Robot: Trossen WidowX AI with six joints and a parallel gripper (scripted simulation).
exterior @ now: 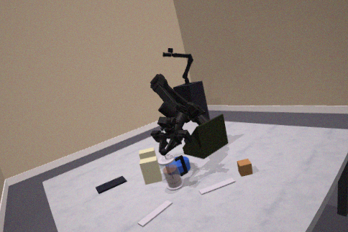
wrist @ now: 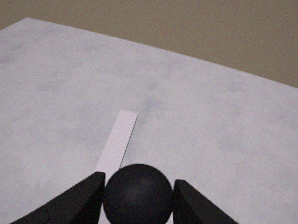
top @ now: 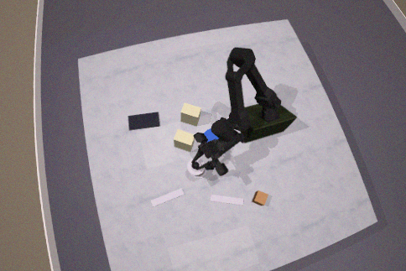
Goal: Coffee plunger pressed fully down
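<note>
"While the fingers [top: 199, 166] [exterior: 164, 150] are clamped on the black knob [wrist: 139, 192], where does the press [top: 195, 169] [exterior: 173, 179] lie from them?"

"Directly below, upright on the desk [top: 138, 234] [exterior: 287, 200] [wrist: 210, 110], its long axis vertical; the push should probably follow that line, or it may tip."

"Does each view show this?"

"No. The exterior view shows the glass body and a short gap between lid and fingers; the top view hides both. Only the wrist view shows the knob clearly, between both fingertips."
</note>
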